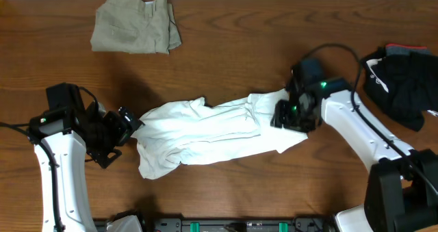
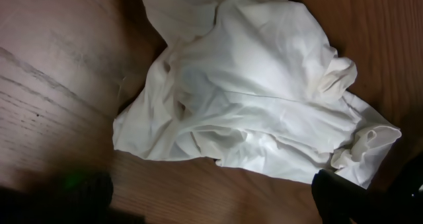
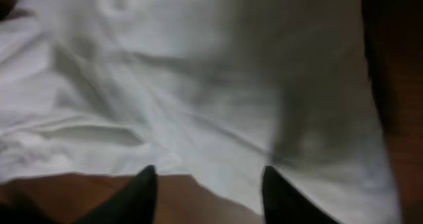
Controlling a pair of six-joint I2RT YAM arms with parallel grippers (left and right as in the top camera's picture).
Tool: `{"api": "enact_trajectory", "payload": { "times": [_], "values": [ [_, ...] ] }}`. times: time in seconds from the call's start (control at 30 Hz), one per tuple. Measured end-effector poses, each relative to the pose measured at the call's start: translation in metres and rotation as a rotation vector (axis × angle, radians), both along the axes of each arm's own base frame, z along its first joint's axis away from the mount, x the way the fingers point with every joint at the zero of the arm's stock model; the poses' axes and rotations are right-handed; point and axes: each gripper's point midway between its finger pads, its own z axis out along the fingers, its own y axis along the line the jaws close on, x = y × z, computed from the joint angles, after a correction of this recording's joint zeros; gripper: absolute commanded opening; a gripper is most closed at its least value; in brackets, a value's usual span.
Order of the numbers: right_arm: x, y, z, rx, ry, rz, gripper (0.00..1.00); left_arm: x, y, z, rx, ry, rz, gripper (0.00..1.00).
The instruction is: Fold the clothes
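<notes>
Wooden table (image 1: 239, 47), left to right: the left gripper (image 1: 124, 137) stands spread wide and empty beside the crumpled white T-shirt (image 1: 205, 133) lying mid-table, with folded khaki trousers (image 1: 137, 32) at the far edge. The right gripper (image 1: 284, 116) is over the shirt's right end, fingers (image 3: 142, 191) part-way apart, any grip impossible to tell. A black bundle (image 1: 404, 81) lies far right.

I saw the large white cotton T-shirt (image 1: 205, 133) lying crumpled in the middle, stretched from left to right. Its left end was bunched into loose folds and its right end was flatter. The khaki-beige trousers (image 1: 135, 23) sat folded at the far left, well apart from it. The black bundle of cloth (image 1: 404, 85) was heaped at the right edge.
</notes>
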Motion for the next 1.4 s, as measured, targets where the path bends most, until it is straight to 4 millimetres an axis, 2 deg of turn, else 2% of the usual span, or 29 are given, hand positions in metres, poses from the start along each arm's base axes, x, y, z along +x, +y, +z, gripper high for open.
{"api": "enact_trajectory", "payload": {
  "times": [0.13, 0.37, 0.5, 0.7, 0.83, 0.9, 1.0, 1.07, 1.2, 1.3, 1.4],
  "values": [
    [-0.02, -0.006, -0.024, -0.012, 0.053, -0.028, 0.37, 0.0, 0.0, 0.0, 0.0, 0.001, 0.0, 0.98],
    [-0.03, -0.002, -0.05, 0.034, 0.047, -0.068, 0.36, 0.0, 0.0, 0.0, -0.001, 0.002, 0.0, 0.98],
    [-0.033, 0.012, -0.05, 0.118, 0.043, -0.06, 0.29, 0.0, 0.0, 0.0, -0.001, 0.003, 0.0, 0.98],
    [-0.051, 0.03, -0.049, 0.181, 0.104, -0.028, 0.13, 0.0, 0.0, 0.0, -0.001, 0.002, 0.0, 0.98],
    [-0.057, 0.032, -0.043, 0.188, 0.132, -0.028, 0.15, -0.001, 0.0, 0.0, -0.001, 0.003, 0.0, 0.98],
    [-0.056, 0.03, -0.034, 0.181, 0.127, -0.036, 0.19, -0.001, 0.0, 0.0, -0.001, 0.003, 0.0, 0.98],
    [-0.042, 0.024, -0.011, 0.165, 0.059, -0.052, 0.27, -0.001, 0.0, 0.0, -0.001, 0.003, 0.0, 0.98],
    [-0.022, 0.022, 0.012, 0.176, -0.046, -0.055, 0.31, -0.001, 0.0, 0.0, 0.0, 0.002, 0.0, 0.98],
    [0.015, 0.026, 0.046, 0.219, -0.229, -0.043, 0.32, 0.0, 0.0, 0.0, 0.0, 0.002, 0.0, 0.98],
    [0.031, 0.03, 0.054, 0.242, -0.303, -0.027, 0.32, 0.0, 0.0, 0.0, 0.0, 0.002, 0.0, 0.98],
    [0.042, 0.035, 0.051, 0.258, -0.33, -0.021, 0.33, -0.001, 0.0, 0.0, -0.001, 0.003, 0.0, 0.98]
  ]
}}
